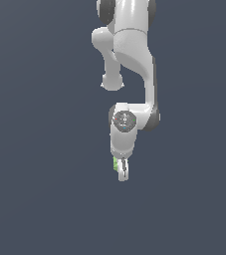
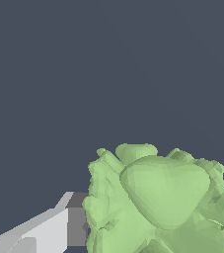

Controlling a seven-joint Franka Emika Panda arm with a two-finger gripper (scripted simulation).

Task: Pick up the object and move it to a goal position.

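Observation:
The object [image 1: 116, 164] is a small light-green lumpy thing, seen as a sliver just left of the white gripper at the end of the arm in the exterior view. My gripper [image 1: 120, 169] points downward and is shut on it. In the wrist view the object [image 2: 158, 202] fills much of the picture, bumpy and pale green, pressed against one white and grey finger [image 2: 49, 230]. The other finger is hidden behind the object. No goal marker shows in either view.
The white arm [image 1: 134, 60] reaches down from the top of the exterior view. Around it there is only a plain dark grey-blue surface [image 1: 35, 174].

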